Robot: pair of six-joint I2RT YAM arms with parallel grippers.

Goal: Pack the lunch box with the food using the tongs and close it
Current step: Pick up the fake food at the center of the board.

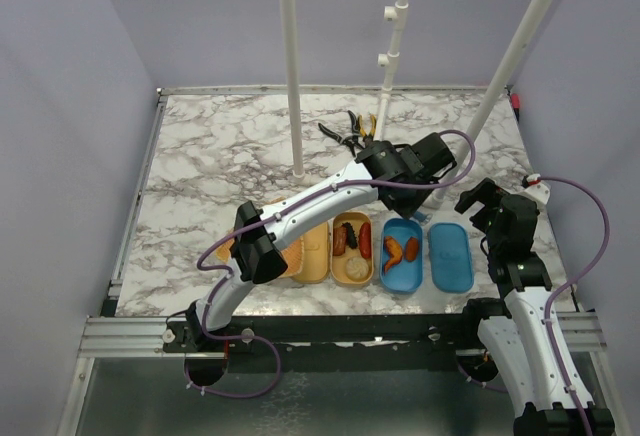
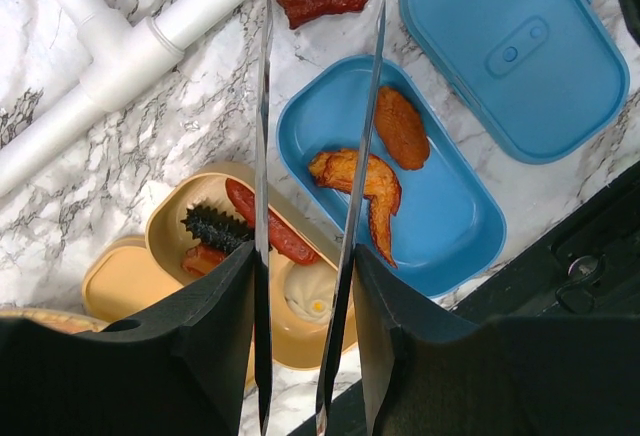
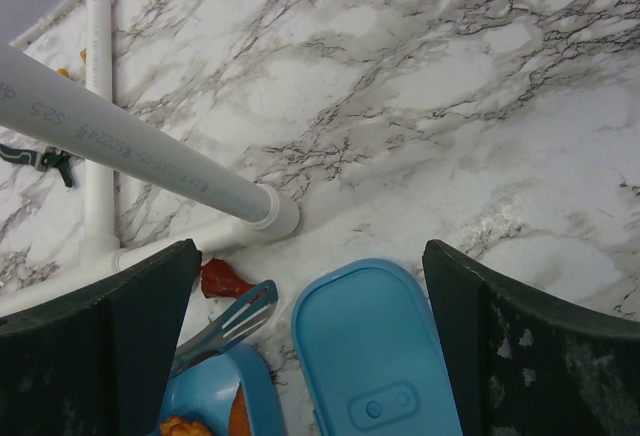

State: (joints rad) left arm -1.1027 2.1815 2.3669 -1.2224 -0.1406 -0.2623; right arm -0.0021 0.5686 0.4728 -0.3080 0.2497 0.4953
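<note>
The tan box [image 2: 165, 221] at left has sausage bits and the ball in it. The left gripper [image 2: 305, 276] clamps the tongs [image 2: 263, 156], arms narrowly parted and empty, tips near the red piece [image 2: 318, 1] on the table beyond the blue box [image 2: 450, 216]. The arms should straddle its thick end, squeeze gently, then lift. At right, the right gripper [image 3: 310, 251] gapes above the blue lid [image 3: 375, 356]

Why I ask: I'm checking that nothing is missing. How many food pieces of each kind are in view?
Sausages: 2
Wing: 1
Patty: 1
Drumstick: 1
Dark spiky piece: 1
Beige ball: 1
Total: 7
</note>
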